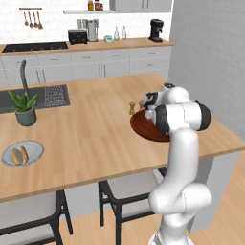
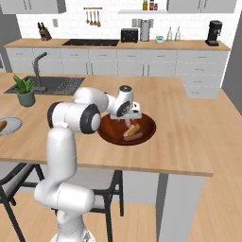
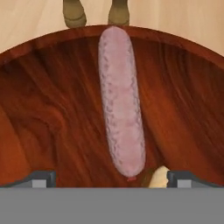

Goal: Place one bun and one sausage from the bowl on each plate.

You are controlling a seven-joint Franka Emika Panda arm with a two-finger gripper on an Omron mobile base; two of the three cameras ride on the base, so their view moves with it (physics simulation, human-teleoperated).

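Both base views look forward and down over the bench (image 1: 95, 139), sharing the bowl (image 2: 149, 130); the hand view faces it closely.

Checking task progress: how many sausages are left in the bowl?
2 visible: one sausage lying under the open claw, another sausage beside a bun near the bowl front. The arm may hide more.

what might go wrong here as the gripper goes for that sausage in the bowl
1. The bun lies right against the sausage at its near end, so the open gripper might catch or nudge the bun while closing.
2. The sausage is round and lies on the bowl's curved inside, so it may roll away.
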